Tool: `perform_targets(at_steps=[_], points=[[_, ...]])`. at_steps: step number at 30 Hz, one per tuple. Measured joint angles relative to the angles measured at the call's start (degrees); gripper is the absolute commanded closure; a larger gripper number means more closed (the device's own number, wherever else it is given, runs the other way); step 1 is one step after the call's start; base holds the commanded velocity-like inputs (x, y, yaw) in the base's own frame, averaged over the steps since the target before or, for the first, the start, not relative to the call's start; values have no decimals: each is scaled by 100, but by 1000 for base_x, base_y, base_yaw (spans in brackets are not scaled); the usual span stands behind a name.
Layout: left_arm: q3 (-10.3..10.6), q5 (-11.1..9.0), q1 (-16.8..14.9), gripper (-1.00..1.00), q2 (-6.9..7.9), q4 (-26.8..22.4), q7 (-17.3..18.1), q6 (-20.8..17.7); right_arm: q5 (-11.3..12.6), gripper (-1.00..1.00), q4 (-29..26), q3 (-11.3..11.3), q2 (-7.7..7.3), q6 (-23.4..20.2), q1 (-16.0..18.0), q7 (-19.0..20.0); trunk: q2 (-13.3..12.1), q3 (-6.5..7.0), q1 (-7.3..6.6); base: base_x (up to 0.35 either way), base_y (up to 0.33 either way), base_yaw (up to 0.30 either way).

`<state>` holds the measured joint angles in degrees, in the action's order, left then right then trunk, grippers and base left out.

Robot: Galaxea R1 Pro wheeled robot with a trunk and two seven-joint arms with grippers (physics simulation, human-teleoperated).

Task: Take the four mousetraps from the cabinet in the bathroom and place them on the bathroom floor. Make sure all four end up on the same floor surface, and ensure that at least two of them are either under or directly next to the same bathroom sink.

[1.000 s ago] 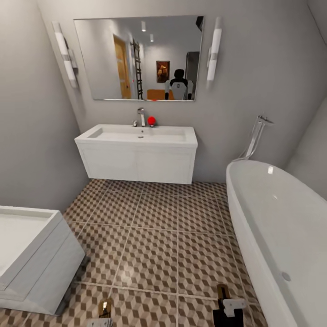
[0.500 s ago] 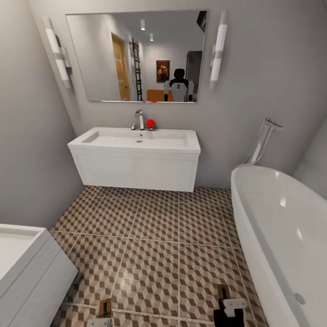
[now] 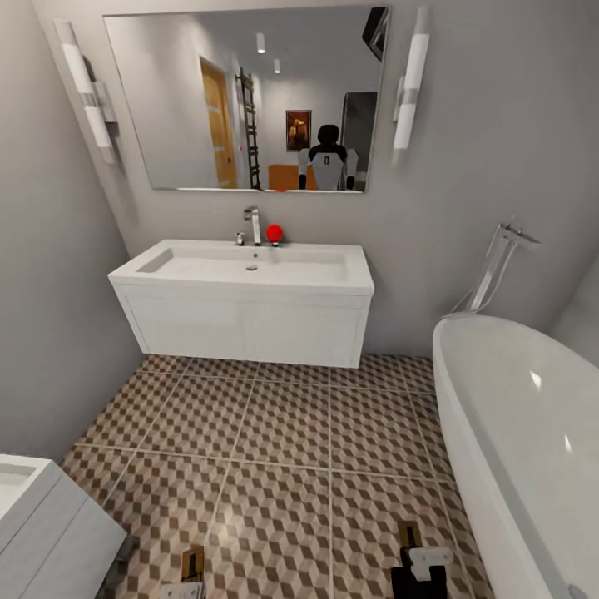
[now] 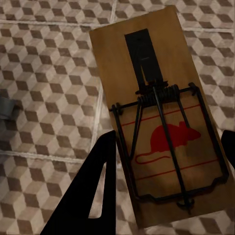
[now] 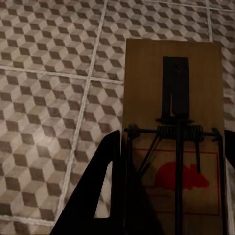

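Observation:
Each gripper holds a mousetrap above the bathroom floor [image 3: 283, 449]. In the left wrist view a wooden mousetrap [image 4: 156, 112] with a red mouse print and wire spring sits between the fingers [image 4: 93, 191] of my left gripper [image 4: 166, 181]. My right gripper [image 5: 169, 196] is shut on a second mousetrap [image 5: 171, 137]. In the head view the left gripper [image 3: 183, 591] and right gripper [image 3: 420, 574] are at the bottom edge, traps [image 3: 193, 566] [image 3: 408, 532] pointing forward. The bathroom sink [image 3: 249, 266] with its chrome tap [image 3: 252, 225] is ahead on a white vanity [image 3: 241, 329].
A white bathtub [image 3: 516, 416] runs along the right side with a floor tap [image 3: 499, 258]. A white unit [image 3: 42, 524] stands at the lower left. A red ball [image 3: 274, 233] rests on the sink. A mirror [image 3: 249, 100] hangs above, and open tiles lie between me and the vanity.
The camera has moved forward: the sink and bathtub look larger and lower in the picture, and the white unit has slid toward the lower left corner. Both grippers still hold their traps.

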<state>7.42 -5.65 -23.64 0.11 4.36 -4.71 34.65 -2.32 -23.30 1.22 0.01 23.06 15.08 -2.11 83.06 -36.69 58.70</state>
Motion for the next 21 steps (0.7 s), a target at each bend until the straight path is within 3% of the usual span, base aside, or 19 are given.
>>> perform_targets(at_steps=[8,21], points=[[0,0,2,100,0,0,0,0,0,100,-2,0,0,0,0,0,0,0,2,267,0,0],[0,0,1,100,0,0,0,0,0,100,-3,0,0,0,0,0,0,0,3,11,0,0]])
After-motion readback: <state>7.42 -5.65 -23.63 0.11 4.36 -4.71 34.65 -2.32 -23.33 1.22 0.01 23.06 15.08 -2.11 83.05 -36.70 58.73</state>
